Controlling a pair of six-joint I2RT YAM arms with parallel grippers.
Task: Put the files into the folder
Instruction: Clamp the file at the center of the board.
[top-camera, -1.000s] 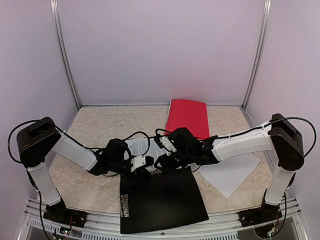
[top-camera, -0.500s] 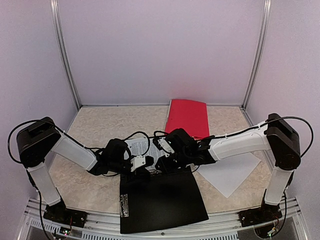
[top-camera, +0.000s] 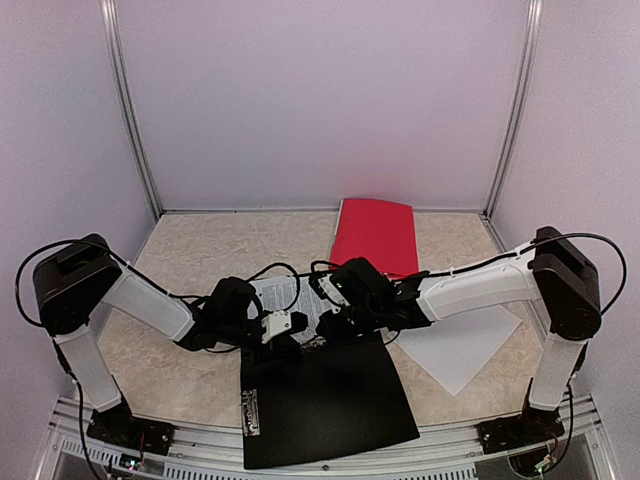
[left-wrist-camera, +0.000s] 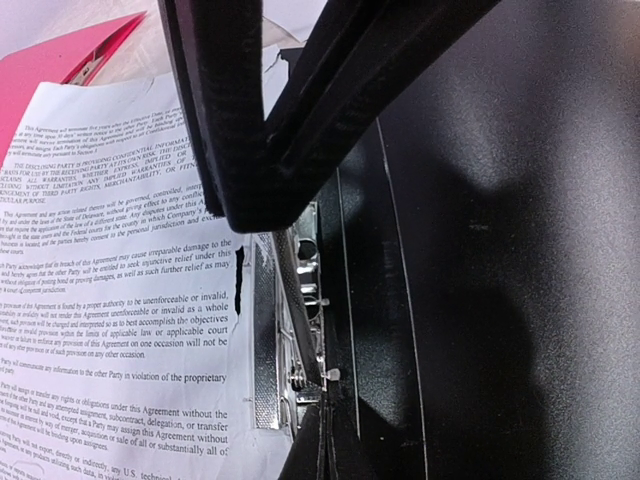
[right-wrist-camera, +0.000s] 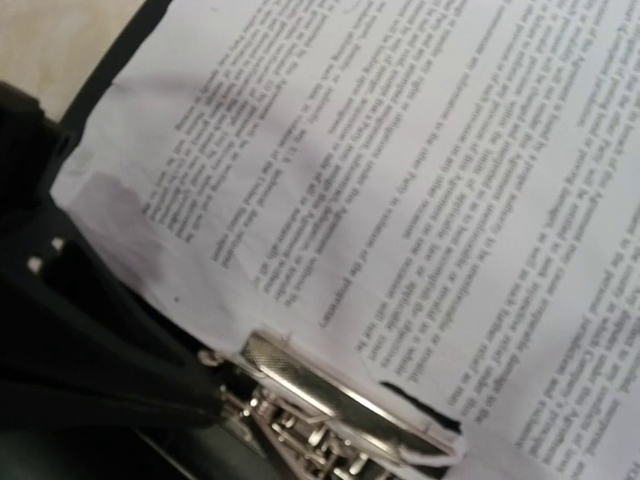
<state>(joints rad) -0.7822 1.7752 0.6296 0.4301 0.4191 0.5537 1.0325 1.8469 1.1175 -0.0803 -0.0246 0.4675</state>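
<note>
The black folder (top-camera: 325, 405) lies open at the table's near edge, with a metal clip (left-wrist-camera: 266, 345) at its spine. One of the files, a printed sheet (left-wrist-camera: 120, 280), lies on the folder's far half with its edge at the clip. My left gripper (left-wrist-camera: 322, 420) is shut and empty beside the clip's raised lever (left-wrist-camera: 297, 285). My right gripper (left-wrist-camera: 255, 212) is shut, its tips meeting at the free end of the clip's raised lever. Its own fingers do not show in the right wrist view, which looks down on the sheet (right-wrist-camera: 400, 180) and the clip (right-wrist-camera: 335, 395). Another file, a blank sheet (top-camera: 465, 350), lies to the right.
A red folder (top-camera: 376, 235) lies closed at the back, right of centre, and its corner (left-wrist-camera: 60, 70) shows in the left wrist view. Both arms (top-camera: 150, 300) (top-camera: 480, 285) reach in low over the middle of the table. Metal frame posts stand at the back corners.
The right gripper has closed at the clip's raised lever and its arm has shifted slightly left. The left gripper has stayed shut and empty beside the clip lever.
</note>
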